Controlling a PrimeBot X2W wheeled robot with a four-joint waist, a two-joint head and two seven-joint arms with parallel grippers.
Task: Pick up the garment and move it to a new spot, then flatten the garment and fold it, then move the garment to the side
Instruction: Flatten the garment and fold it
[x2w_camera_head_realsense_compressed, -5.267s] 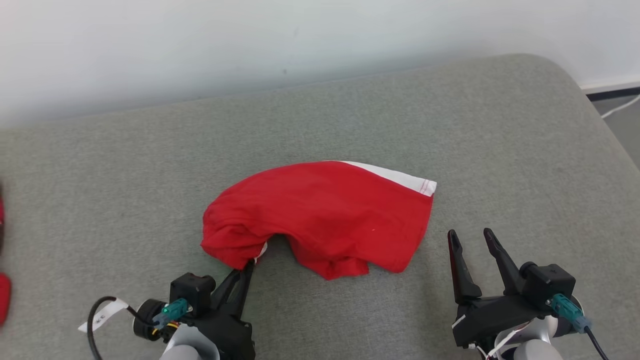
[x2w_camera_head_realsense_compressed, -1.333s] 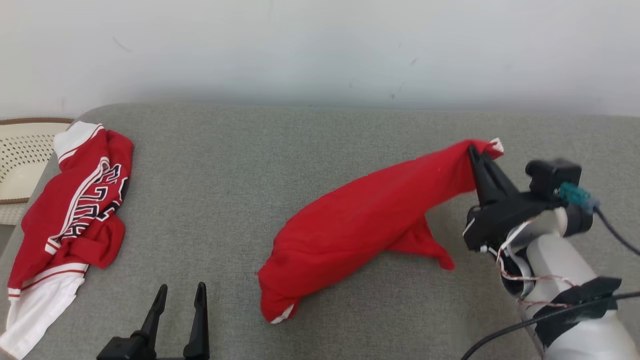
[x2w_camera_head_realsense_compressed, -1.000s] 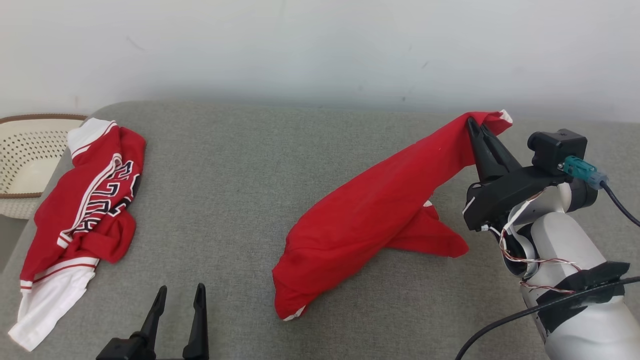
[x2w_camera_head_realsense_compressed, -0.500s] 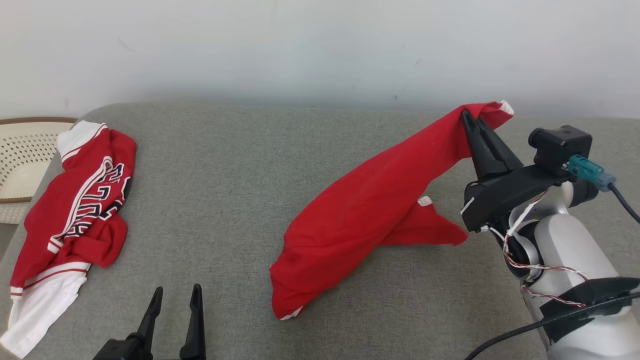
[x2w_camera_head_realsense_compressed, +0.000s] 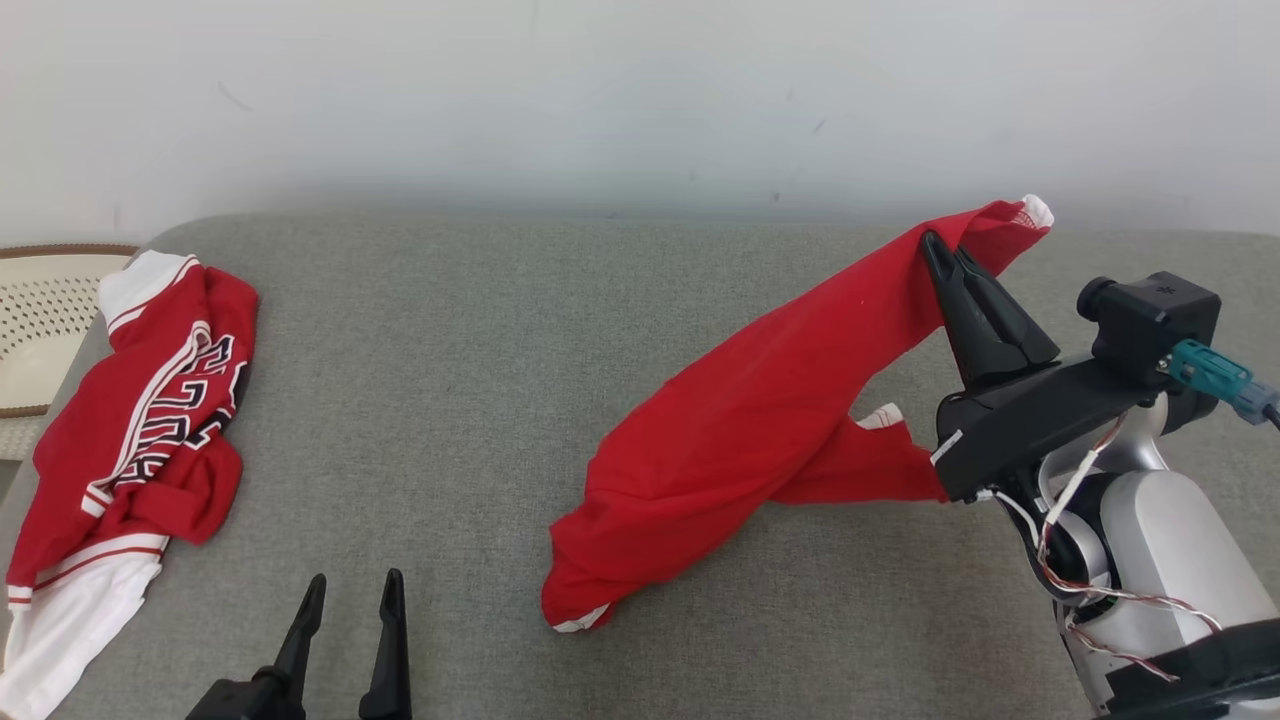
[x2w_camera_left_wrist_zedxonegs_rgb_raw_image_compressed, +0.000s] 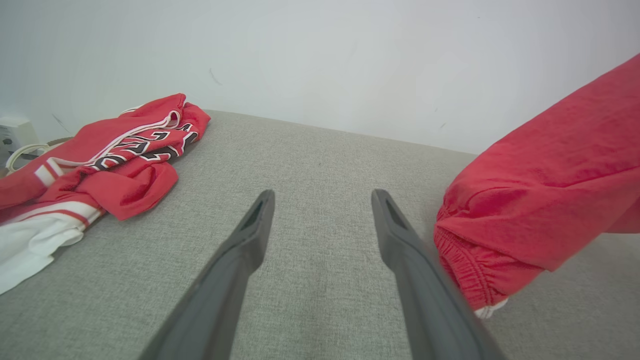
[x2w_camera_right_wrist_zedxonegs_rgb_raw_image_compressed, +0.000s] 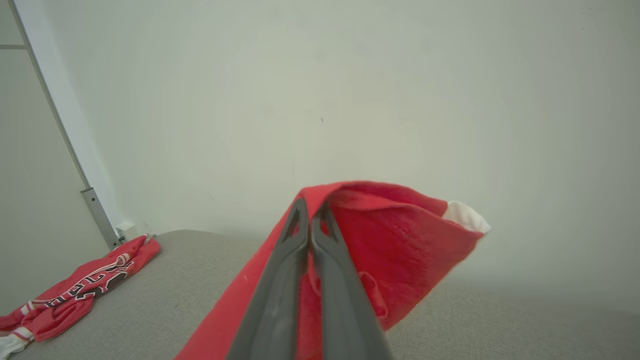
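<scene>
Head camera first: we see our right pincer clamped on the upper corner of a plain red cloth garment with white trim, holding that corner above a grey woven fabric cushion. The garment slopes down to the left from the grip, and its lower end rests on the cushion near the middle front. Our left pincer sits at the lower left, fingers spread wide and empty, apart from the garment. A crumpled red-and-white jersey with black lettering lies at the cushion's left end, just beside a cream perforated basket.

Left wrist camera: we look between the wide-set fingers over bare cushion. The garment's gathered hem lies close beside the finger on that view's right, and the jersey lies off to the left.

Right wrist camera: our two fingers press together with red cloth pinched between them. A white-edged corner sticks out to the right against a pale wall.
</scene>
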